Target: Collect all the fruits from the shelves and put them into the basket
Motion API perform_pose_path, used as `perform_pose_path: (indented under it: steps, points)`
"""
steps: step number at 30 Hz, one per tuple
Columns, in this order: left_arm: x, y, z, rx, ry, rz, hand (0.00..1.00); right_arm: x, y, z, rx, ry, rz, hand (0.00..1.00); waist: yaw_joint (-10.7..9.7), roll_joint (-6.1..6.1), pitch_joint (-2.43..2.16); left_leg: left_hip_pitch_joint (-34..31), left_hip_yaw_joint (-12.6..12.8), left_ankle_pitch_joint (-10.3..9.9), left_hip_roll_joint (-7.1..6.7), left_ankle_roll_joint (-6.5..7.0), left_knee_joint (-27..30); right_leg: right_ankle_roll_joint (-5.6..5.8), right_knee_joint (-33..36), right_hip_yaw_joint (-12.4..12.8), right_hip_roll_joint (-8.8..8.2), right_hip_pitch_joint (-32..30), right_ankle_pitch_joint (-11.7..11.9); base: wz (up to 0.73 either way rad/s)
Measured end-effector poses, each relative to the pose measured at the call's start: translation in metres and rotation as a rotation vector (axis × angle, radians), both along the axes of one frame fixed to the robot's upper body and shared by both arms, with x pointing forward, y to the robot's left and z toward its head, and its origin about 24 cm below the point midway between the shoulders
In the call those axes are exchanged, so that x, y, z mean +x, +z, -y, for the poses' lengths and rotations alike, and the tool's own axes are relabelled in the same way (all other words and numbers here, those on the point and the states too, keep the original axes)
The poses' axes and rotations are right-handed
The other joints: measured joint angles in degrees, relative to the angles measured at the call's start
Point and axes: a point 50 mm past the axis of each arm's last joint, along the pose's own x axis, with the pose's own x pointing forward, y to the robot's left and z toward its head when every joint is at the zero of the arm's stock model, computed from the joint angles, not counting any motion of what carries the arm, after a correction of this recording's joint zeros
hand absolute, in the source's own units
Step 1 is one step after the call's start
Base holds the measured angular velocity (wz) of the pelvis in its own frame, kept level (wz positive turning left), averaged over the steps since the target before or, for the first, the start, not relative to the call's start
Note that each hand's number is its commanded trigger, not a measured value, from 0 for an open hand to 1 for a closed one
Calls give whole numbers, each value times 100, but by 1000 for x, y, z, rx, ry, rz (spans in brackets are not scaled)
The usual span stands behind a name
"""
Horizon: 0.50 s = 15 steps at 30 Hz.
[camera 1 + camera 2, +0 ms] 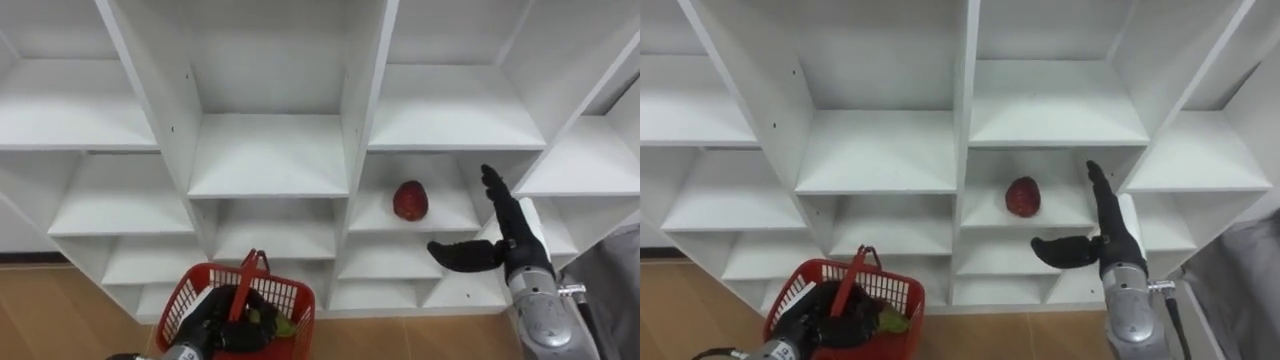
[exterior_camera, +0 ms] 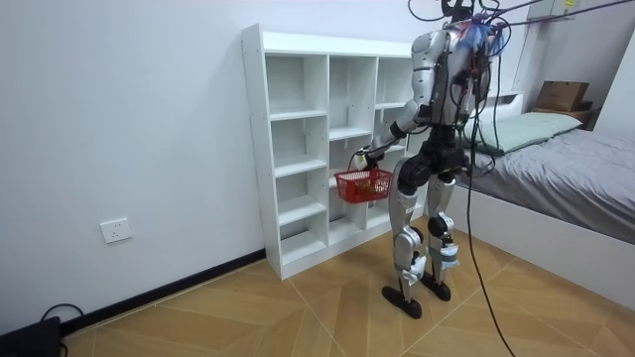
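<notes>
Our left hand grips the red basket, something green inside; our spread right hand hovers beside the uncollected red fruit.

Contents of red basket indistinct, partly behind left hand.

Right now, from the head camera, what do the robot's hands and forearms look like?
The right hand is black, with slender fingers; the left hand is black too. Each joins a silver-grey, rounded metal forearm.
</notes>
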Motion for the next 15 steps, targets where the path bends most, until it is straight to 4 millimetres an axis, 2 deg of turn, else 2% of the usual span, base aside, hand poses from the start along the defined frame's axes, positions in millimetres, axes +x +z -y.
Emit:
perform_pose_path:
  steps: [6, 8, 12, 15]
  points:
    - [3, -1, -3, 9, -12, -8, 100, 30, 14, 17, -40, -50, 26, 0, 161, -24, 14, -355, -22, 3, 2, 2, 121, -1, 152, -81, -27, -300, -2, 4]
    - [7, 1, -4, 18, -38, -2, 100, 40, 18, 23, -50, -77, 22, 0, 271, -43, 30, -506, -41, 3, 5, 2, 174, -5, 155, -104, -31, -428, 0, 2]
    - [13, 3, -2, 22, -47, 9, 100, 49, 19, 22, -48, -78, 3, 0, 357, -54, 37, -813, -110, 3, 9, 2, 305, -12, 243, -169, -42, -680, 5, 10]
    - [20, 5, 0, 22, -56, 14, 100, 55, 18, 24, -56, -88, -29, 0, 414, -68, 58, -1055, -163, 17, 3, 16, 388, -19, 314, -218, -61, -895, 9, 9]
